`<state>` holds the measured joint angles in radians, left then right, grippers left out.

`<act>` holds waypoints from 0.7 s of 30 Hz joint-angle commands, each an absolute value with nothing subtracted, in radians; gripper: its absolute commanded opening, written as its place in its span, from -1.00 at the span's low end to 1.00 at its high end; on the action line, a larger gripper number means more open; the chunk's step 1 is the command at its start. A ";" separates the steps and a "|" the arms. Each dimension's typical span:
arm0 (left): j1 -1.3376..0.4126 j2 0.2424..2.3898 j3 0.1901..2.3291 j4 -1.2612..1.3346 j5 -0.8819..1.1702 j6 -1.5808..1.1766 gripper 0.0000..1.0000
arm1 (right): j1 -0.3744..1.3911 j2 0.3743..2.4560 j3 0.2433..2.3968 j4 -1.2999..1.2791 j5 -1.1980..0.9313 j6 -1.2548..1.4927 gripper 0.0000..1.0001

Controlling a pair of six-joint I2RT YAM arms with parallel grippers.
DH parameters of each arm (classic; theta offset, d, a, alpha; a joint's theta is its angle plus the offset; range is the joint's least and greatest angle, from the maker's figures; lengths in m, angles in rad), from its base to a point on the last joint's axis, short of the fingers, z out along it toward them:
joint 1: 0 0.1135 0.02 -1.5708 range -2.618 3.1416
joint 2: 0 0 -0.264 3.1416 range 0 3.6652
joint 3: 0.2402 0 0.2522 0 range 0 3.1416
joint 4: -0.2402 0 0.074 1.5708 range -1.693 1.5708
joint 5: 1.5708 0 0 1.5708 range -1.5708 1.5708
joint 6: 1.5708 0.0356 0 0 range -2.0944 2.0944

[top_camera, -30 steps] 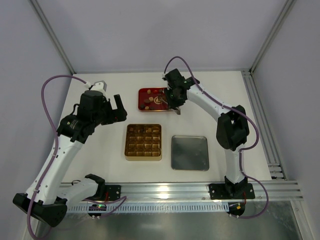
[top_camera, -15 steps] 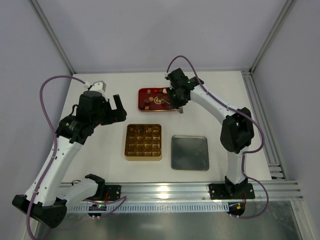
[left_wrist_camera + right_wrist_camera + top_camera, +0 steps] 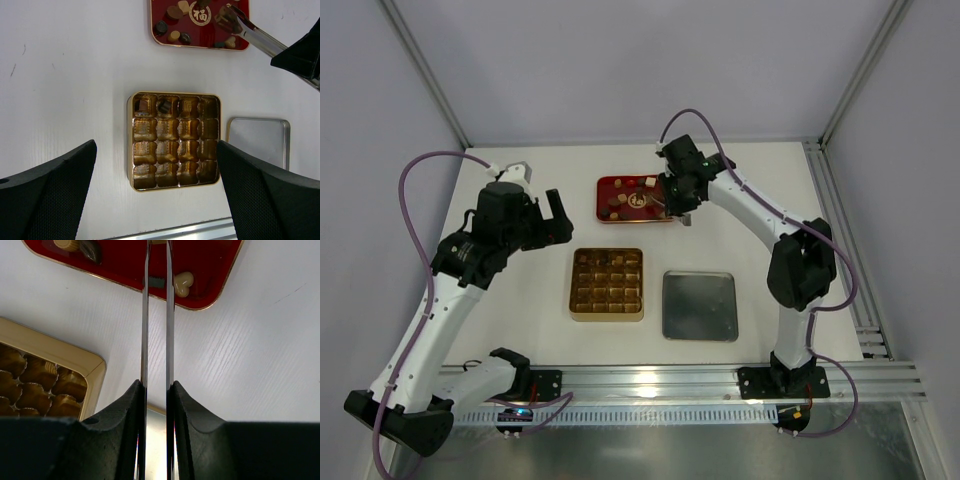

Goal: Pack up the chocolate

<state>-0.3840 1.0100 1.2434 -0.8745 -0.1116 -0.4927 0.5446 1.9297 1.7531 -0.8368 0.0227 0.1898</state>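
Note:
Several small chocolate pieces [image 3: 174,12], dark, light brown and cream, lie in the red tray [image 3: 620,188]. A cream heart piece [image 3: 182,282] lies near the tray's edge. Two dark pieces sit in the top row of the gold box [image 3: 607,284]. My right gripper [image 3: 674,198] is shut on metal tongs [image 3: 156,315] that reach over the tray [image 3: 210,270]. Their tips [image 3: 227,12] are above the tray's right part, and I cannot tell whether they hold a piece. My left gripper [image 3: 552,215] is open and empty, high to the left of the box [image 3: 175,141].
A silver metal lid [image 3: 700,305] lies on the table right of the gold box, and it also shows in the left wrist view [image 3: 260,142]. An aluminium rail [image 3: 650,378] runs along the near edge. Frame posts stand at the back corners.
My right gripper has shifted a little right and toward the back with the tongs, whose tips stay over the red tray. The left arm has not moved.

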 commanded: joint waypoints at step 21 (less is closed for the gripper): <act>-0.387 1.000 1.223 -0.841 -0.101 -0.497 0.99 | 0.558 1.612 1.528 -0.744 -0.094 0.250 -0.42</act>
<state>-0.3840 1.0100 1.2255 -0.8722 -0.1112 -0.4934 0.5465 1.7069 1.5543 -0.7929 -0.0666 0.2264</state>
